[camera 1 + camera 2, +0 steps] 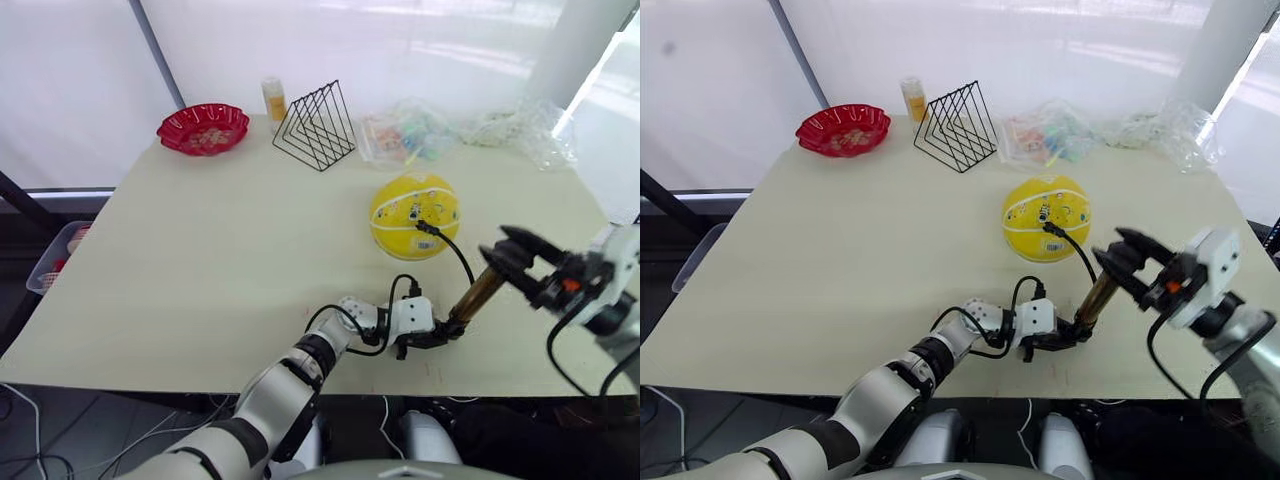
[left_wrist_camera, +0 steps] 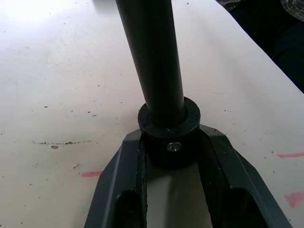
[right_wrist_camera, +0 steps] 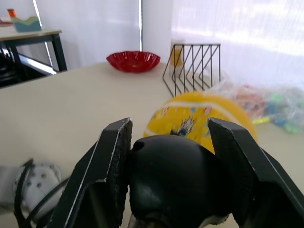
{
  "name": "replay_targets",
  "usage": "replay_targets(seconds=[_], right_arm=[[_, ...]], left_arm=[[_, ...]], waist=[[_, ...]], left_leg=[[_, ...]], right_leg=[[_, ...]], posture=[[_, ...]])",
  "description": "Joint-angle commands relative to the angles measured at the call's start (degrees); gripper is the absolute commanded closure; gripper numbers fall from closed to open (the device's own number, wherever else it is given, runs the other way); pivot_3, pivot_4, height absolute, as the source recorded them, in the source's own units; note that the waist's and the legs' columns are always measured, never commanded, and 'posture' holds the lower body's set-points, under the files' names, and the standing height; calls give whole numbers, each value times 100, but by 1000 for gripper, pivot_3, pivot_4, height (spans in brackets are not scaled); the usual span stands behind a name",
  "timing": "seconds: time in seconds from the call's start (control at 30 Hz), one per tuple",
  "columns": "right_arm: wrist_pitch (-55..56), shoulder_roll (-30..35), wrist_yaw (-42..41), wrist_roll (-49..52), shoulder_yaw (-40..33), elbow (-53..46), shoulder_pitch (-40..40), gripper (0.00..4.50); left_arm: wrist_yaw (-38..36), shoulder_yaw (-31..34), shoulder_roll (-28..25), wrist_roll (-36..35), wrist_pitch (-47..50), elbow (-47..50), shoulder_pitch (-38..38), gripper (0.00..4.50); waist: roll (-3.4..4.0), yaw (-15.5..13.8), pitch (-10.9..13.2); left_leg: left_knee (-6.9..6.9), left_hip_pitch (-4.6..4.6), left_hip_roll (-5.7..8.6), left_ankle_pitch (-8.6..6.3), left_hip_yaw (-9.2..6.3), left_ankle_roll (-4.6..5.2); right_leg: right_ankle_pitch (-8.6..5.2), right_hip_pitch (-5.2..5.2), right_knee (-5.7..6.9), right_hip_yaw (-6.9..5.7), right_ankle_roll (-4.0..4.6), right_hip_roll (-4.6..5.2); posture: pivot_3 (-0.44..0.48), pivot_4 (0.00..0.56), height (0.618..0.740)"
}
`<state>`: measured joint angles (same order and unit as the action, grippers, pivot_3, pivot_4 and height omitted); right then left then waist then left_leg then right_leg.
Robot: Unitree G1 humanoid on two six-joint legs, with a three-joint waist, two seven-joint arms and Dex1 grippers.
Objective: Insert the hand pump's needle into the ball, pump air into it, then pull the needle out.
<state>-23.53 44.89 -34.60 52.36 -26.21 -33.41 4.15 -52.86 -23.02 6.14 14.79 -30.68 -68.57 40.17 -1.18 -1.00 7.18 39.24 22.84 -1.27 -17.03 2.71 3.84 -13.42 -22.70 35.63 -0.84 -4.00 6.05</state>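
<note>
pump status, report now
Left end effector shut on hand pump base. Right end effector shut on handle. Needle in ball. Nothing in the way.

Setting: indoor test or lab-style room, brightly daylit. Evidence: pale work table (image 1: 200, 270) with small red tape marks on its top; white translucent curtains (image 1: 80, 80) along the window wall; second dark-legged side table (image 3: 28, 35) nearby; loose cables on the floor (image 1: 30, 420) under the table edge. Props on the table: red scalloped bowl (image 1: 203, 128), black wire rack (image 1: 316, 127), crumpled clear plastic bags (image 1: 520, 128).
</note>
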Motion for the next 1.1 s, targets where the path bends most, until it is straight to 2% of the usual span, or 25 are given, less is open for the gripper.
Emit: replay_targets(seconds=[0.03,0.17,0.23,0.3,0.47,0.57,0.67,0.93,1.1], right_arm=[[-108,447,400,672,-1282,-259,-505,2473],[-496,820,606,1179,-1694,-209,-827,2708],[-612,718,577,970,-1462,-325,-587,3596],[-685,596,549,484,-934,-472,-173,4456],[-336,-293,630,-242,152,-329,183,4456],[-107,-547,368,-879,596,-170,585,4456],[2,-772,379,-874,457,-163,638,4456],[66,-791,267,-746,-186,-170,623,4456],[-14,-531,505,-640,-1251,-56,552,4456]], left_arm=[[-175,-402,-300,537,254,-602,-359,3478],[-199,-387,-309,525,232,-593,-327,3478],[-203,-387,-312,522,218,-588,-318,3478],[-204,-381,-317,520,206,-582,-310,3478],[-226,-331,-303,475,154,-536,-286,3478],[-232,-318,-317,467,130,-521,-280,3478],[-243,-308,-345,460,115,-512,-288,3478],[-276,-315,-349,463,106,-506,-326,3478],[-268,-315,-305,461,131,-520,-333,3478]], waist=[[-9,-7,5],[-12,-3,13],[-36,-5,0],[-75,3,-22],[-58,27,-20],[-45,15,-12],[-32,20,-11],[-30,17,-10],[-30,17,-10]], left_leg=[[0,2,0,0,-2,0],[0,3,1,0,-3,0],[-1,0,0,0,-5,0],[-6,-2,-9,0,-16,0],[-3,-3,-7,0,-5,1],[-3,-4,-6,0,-5,0],[-7,-2,-7,0,-13,0],[-6,-5,-9,0,-12,0],[-5,-4,-8,0,-10,0]], right_leg=[[0,0,-1,-3,0,-3],[-1,2,-2,-5,0,-9],[-1,4,-2,-7,0,-15],[-2,7,-2,-15,2,-24],[-1,4,-1,1,2,-13],[-2,3,0,-2,2,-15],[-2,3,0,-12,2,-32],[-2,4,0,-7,2,-57],[-2,4,0,-6,2,-57]], posture=[[0,150,737],[0,150,737],[0,150,737],[0,150,737],[0,150,737],[0,150,737],[0,150,737],[0,150,737],[0,150,737]])
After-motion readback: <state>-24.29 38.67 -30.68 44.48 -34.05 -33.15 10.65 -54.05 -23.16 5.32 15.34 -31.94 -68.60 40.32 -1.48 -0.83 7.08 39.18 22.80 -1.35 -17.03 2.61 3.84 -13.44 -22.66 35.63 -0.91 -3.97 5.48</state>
